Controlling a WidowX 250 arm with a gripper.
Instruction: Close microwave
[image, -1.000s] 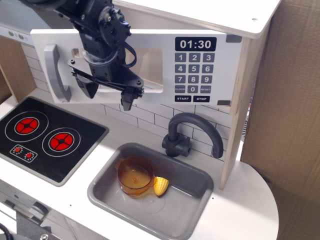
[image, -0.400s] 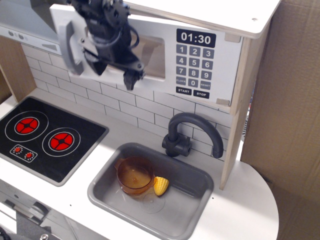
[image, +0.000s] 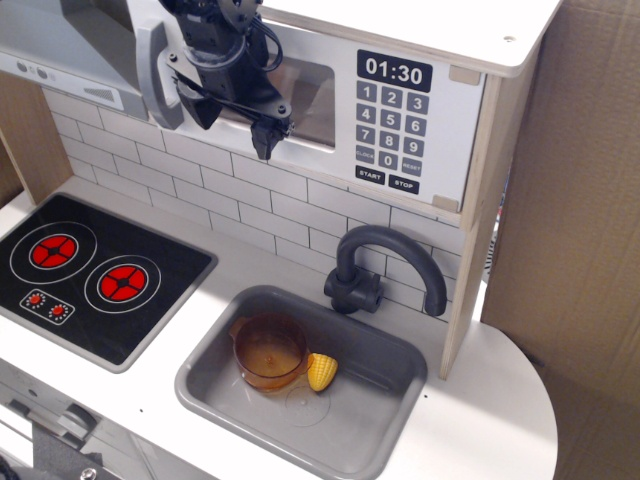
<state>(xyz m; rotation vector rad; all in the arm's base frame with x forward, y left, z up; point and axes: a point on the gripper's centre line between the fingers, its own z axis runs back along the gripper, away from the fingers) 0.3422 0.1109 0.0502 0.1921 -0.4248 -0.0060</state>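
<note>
The white toy microwave (image: 395, 110) hangs at the top of the play kitchen, with a black clock display reading 01:30 and a number keypad on its right side. Its door (image: 310, 90) with the clear window lies almost flush with the front. The grey vertical bar handle (image: 160, 75) is at the door's left edge. My black gripper (image: 230, 125) is open and empty. It is right in front of the left half of the door, fingers spread and pointing down. The arm hides part of the window.
A grey range hood (image: 60, 45) is left of the microwave. Below are a black stove (image: 90, 275) with red burners, a grey sink (image: 200, 375) holding an orange cup (image: 268, 350) and a corn piece (image: 321, 371), and a dark faucet (image: 375, 265). Cardboard (image: 590, 200) stands at the right.
The microwave door has swung from partly open back to almost flush with the front. My gripper moved up and back with it, staying against the door.
</note>
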